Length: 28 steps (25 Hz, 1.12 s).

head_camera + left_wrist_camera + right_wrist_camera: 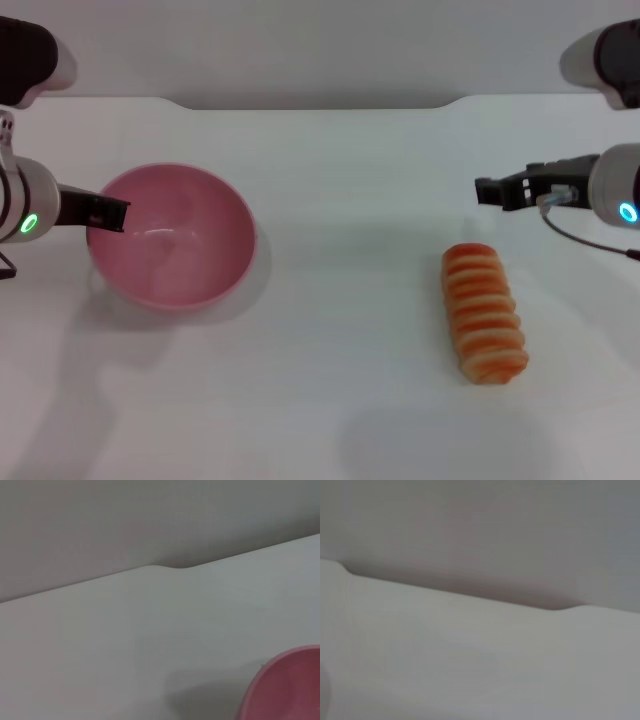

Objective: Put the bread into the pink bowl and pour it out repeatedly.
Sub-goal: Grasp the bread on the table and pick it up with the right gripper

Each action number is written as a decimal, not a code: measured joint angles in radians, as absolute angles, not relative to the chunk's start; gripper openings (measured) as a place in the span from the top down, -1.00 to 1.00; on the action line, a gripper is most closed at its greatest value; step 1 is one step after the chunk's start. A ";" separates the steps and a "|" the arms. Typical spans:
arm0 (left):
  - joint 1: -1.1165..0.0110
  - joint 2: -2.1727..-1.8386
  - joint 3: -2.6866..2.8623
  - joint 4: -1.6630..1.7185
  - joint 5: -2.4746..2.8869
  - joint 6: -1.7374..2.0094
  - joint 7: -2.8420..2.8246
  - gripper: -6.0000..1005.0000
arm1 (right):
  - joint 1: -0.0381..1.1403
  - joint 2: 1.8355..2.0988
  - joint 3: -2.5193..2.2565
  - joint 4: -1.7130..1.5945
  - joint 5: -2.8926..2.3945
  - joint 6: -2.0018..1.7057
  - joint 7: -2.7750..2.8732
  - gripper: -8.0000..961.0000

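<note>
Bread [485, 313] lies lower right on table [340, 400]; pink bowl [172, 236] left, empty. Left gripper [110, 213] at bowl rim, right gripper [490, 190] above bread; left fingers closed, right fingers part open.

White table [330, 400] — far edge notched at centre; plain grey wall [125, 520] behind.

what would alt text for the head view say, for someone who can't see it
A striped orange-and-cream bread lies on a white table, right of an empty pink bowl. The left gripper sits at the bowl's left rim; the right gripper hovers behind the bread, apart from it.
</note>
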<state>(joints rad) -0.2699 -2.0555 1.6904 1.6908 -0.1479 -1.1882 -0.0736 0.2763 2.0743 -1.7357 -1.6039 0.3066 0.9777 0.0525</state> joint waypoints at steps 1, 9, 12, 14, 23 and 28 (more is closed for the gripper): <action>-0.280 -2.056 1.688 1.677 -0.146 -1.187 -0.073 0.90 | 0.272 2.075 -1.745 -1.605 0.307 0.981 0.062 -0.26; -0.314 -2.056 1.671 1.645 -0.152 -1.184 -0.057 0.90 | 0.285 2.076 -1.805 -1.538 0.305 0.994 0.139 -0.25; -0.314 -2.056 1.671 1.645 -0.152 -1.184 -0.057 0.90 | 0.296 2.076 -1.805 -1.518 0.308 1.007 0.139 -0.25; -0.319 -2.056 1.667 1.643 -0.152 -1.183 -0.049 0.90 | 0.297 2.077 -1.805 -1.509 0.309 1.006 0.140 -0.25; -0.324 -2.057 1.667 1.643 -0.152 -1.184 -0.049 0.90 | 0.343 2.078 -1.821 -1.407 0.324 0.973 0.140 -0.24; -0.326 -2.057 1.670 1.643 -0.152 -1.187 -0.049 0.90 | 0.352 2.079 -1.831 -1.362 0.345 0.928 0.139 -0.24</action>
<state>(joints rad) -0.3264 -2.0571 1.6699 1.6430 -0.1518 -1.1872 -0.0487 0.3523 2.0785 -1.8312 -1.3621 0.3452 0.9276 0.1387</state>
